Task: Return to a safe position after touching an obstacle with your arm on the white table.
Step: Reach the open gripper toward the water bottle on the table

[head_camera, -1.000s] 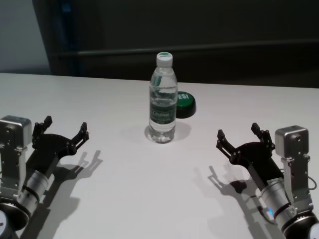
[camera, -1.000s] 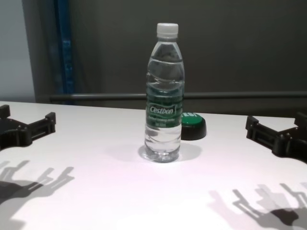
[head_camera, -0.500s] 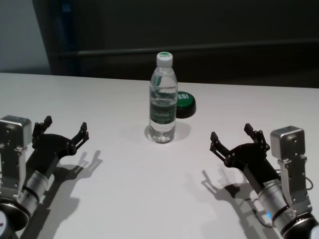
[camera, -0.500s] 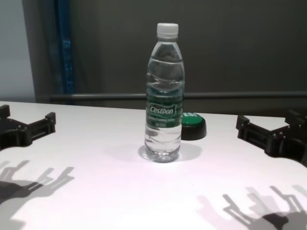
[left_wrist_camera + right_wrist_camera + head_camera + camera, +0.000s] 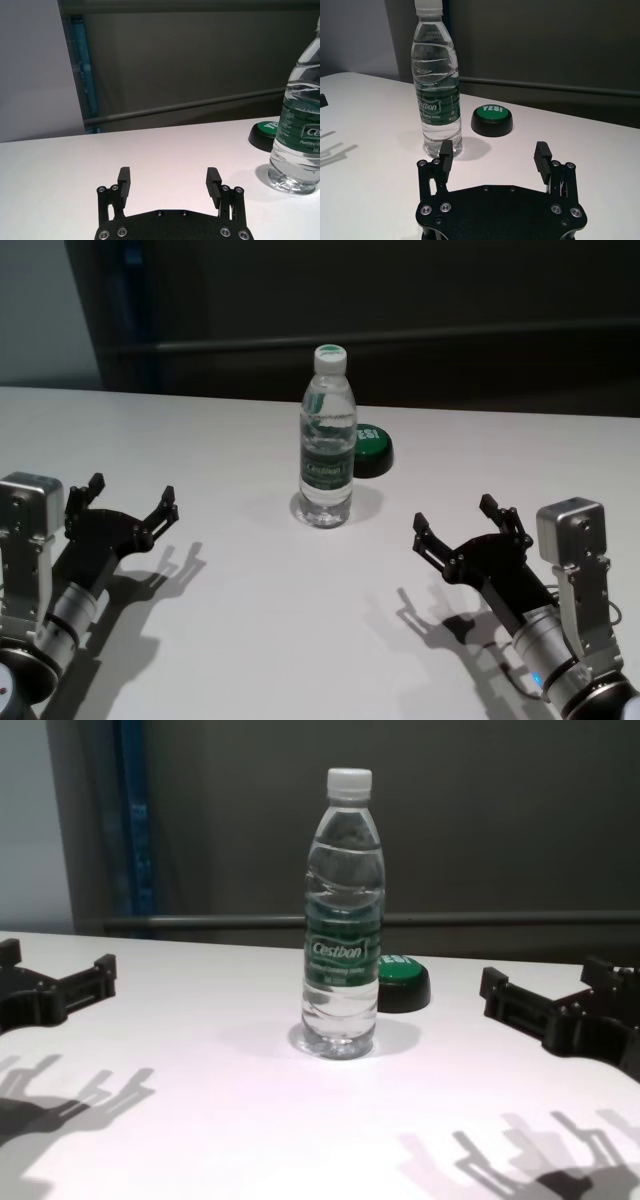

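Note:
The obstacle, a clear water bottle with a white cap and green label, stands upright mid-table on the white table. My right gripper is open and empty, hovering low over the table to the right of the bottle and a little nearer to me, apart from it. At the near left my left gripper is open and empty, well clear of the bottle.
A low black disc with a green "YES!" top sits just behind and right of the bottle. A dark wall with a rail runs beyond the table's far edge.
My right gripper has moved left, toward the bottle, and slightly nearer to me, staying open. The left arm and the bottle have not moved.

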